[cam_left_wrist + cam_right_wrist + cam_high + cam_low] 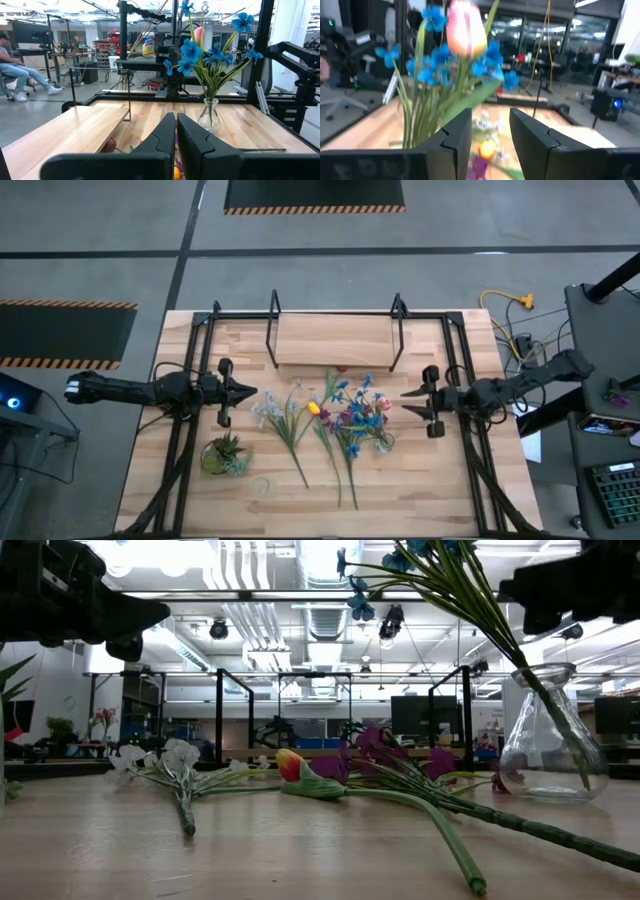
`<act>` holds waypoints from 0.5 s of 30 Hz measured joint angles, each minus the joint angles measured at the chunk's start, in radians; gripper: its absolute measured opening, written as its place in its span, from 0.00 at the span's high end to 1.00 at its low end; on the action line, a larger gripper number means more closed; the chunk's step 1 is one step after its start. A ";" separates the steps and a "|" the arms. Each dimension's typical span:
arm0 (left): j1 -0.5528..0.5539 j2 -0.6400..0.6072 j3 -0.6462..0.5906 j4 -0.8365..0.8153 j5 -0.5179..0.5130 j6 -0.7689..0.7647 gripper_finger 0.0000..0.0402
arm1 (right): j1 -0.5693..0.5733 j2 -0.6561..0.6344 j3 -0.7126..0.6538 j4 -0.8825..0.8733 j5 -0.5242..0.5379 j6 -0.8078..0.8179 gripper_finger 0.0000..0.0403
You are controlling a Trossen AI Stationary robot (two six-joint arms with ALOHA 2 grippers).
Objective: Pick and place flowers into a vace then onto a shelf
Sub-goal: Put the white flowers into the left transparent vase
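we see the vace [552, 730] standing on the worktop [420, 480] toward its right edge, holding blue and pink flowers [210, 55]. more flowers [300, 420] lie loose mid-worktop, in front of the shelf [335, 340]. the right claw [408, 405], fingers spread, hovers just beside the vace. the left claw [250, 393], fingers pressed together, hangs near the white blooms.

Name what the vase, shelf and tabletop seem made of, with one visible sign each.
Vase: clear glass, probably; stems show through it.
Shelf: pale wood, matte, with faint grain, on black metal loops.
Tabletop: light wood in joined strips.
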 joint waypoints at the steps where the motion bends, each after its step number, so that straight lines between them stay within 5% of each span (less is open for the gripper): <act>1: 0.000 0.000 0.000 0.000 0.000 0.000 1.00 | -0.001 -0.015 0.000 -0.037 -0.001 0.004 0.70; 8: 0.000 0.000 0.000 0.002 0.000 0.000 1.00 | 0.000 -0.078 -0.004 -0.094 0.014 -0.027 0.70; 15: 0.000 0.000 0.000 0.015 0.000 0.016 0.99 | 0.000 -0.080 -0.005 -0.080 0.170 -0.072 0.70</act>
